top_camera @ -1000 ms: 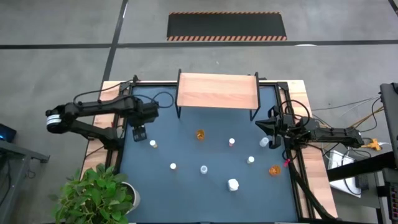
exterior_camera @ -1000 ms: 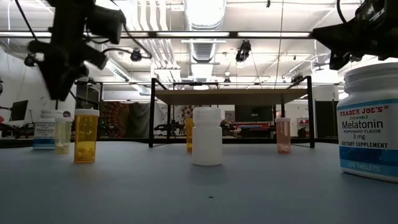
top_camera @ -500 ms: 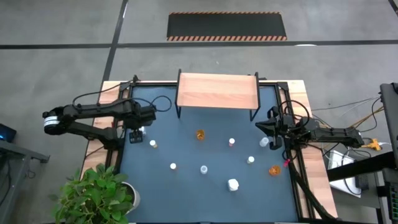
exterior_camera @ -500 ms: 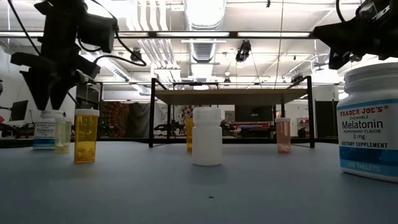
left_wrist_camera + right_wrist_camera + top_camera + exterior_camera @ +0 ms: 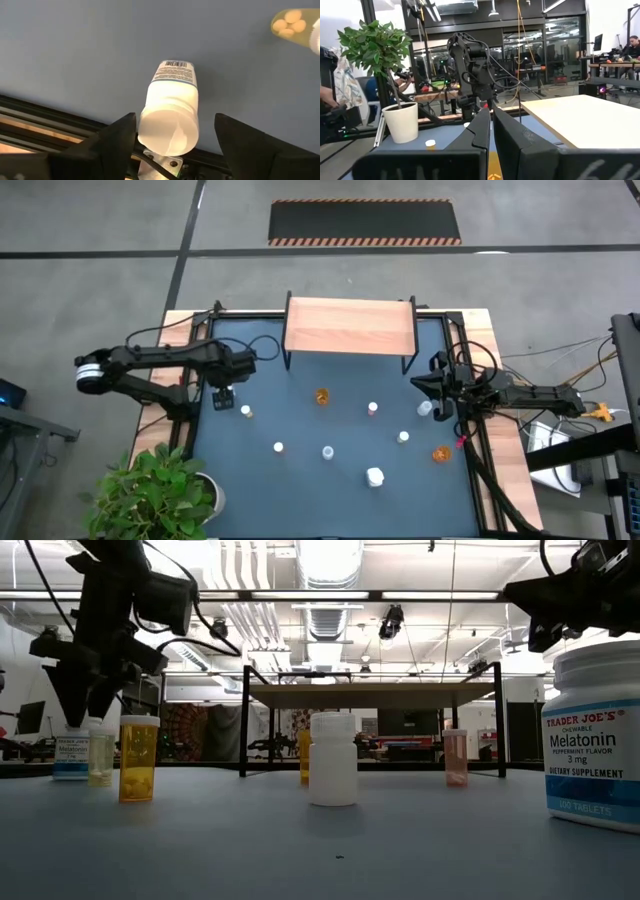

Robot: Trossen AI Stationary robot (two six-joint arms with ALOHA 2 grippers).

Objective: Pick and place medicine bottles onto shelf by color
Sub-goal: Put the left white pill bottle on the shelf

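Note:
A white labelled medicine bottle (image 5: 170, 112) stands upright on the blue mat near its left edge, also seen in the low view (image 5: 72, 752). My left gripper (image 5: 175, 120) hangs over it, pointing down and open, with one finger on each side of the cap and a gap on both sides. Other medicine bottles stand scattered on the mat: an amber one (image 5: 322, 395), a small white-capped one (image 5: 245, 411), and several more. The wooden shelf (image 5: 350, 327) stands at the far edge with nothing on it. My right gripper (image 5: 437, 387) waits shut at the mat's right edge.
A yellowish bottle (image 5: 100, 755) and an amber one (image 5: 137, 758) stand close to the white bottle. A large Melatonin bottle (image 5: 597, 735) stands near the front. A black frame rail (image 5: 60, 125) runs along the mat's left edge. A potted plant (image 5: 160, 490) stands at the near left corner.
My left gripper has come down toward the white bottle by the mat's left edge, still pointing down, and its fingers have spread wider. The bottles have stayed where they were.

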